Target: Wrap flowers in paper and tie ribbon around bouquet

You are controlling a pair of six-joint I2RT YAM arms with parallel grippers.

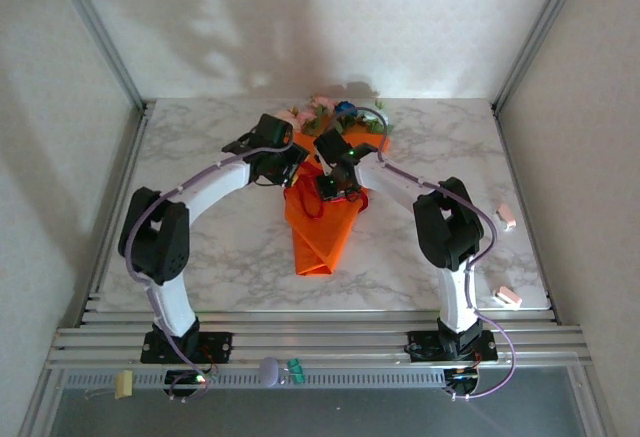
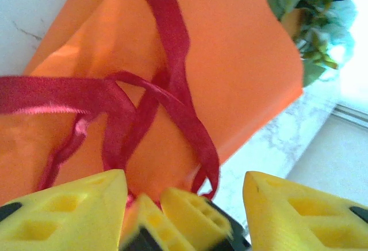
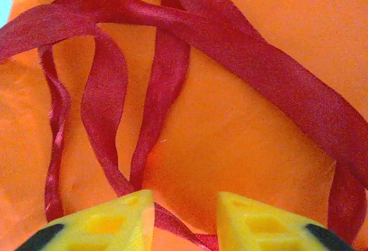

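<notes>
1. Took the step in hand for knotting the ribbon around the bouquet, which lay in the middle of the table, narrow end toward the near edge, flowers spilling from the far end.
2. Judged the knot unfinished: loose loops crossed slackly over the orange paper, with nothing cinched.
3. Called for a pinch on one strand only, near its end and clear of the paper, then for opposite pulls kept low, so the cone would neither roll nor crumple.
4. Called for slow take-up too, since such a strip would likely slip and the thin sheet crease.
5. Found the left gripper with jaws well apart and holding nothing, just above the loops, with a second yellow pair of tips, apparently the other arm's, in its gap.
6. Found the right gripper with jaws narrowly parted and a strand running down between them, with no firm clamp to be seen.
</notes>
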